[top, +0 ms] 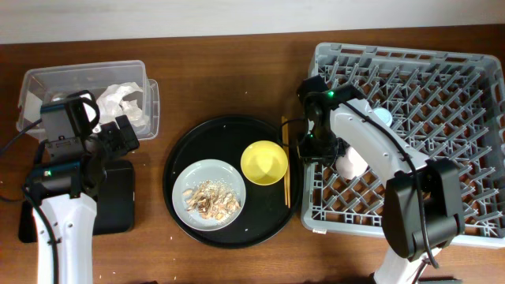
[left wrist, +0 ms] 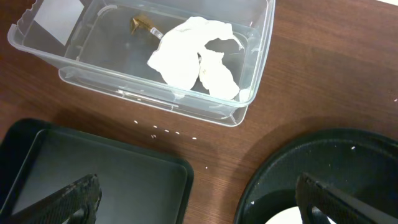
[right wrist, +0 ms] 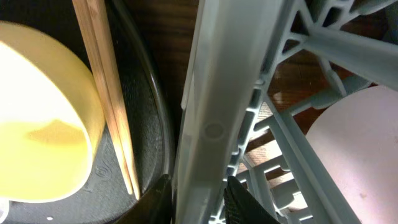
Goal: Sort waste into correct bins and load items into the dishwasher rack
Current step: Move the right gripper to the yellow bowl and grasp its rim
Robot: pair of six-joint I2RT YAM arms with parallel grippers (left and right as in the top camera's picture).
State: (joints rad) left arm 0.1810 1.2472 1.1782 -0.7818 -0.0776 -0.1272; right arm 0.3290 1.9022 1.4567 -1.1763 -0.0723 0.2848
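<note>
The left gripper (left wrist: 198, 186) hangs wide open and empty, the crumpled wrapper (left wrist: 196, 59) lying ahead of it inside the clear tub (left wrist: 261, 37). The right gripper (right wrist: 198, 194) straddles the left wall of the rack (right wrist: 217, 93), with the chopsticks (right wrist: 109, 93) just to its left. Whether it grips the wall cannot be told.

Dark brown wooden table (top: 237, 79) bearing: clear rectangular plastic tub (top: 87, 69), shallow black rectangular tray (top: 118, 201), large round black tray (top: 260, 214), square grey pegged plastic crate (top: 402, 49).
</note>
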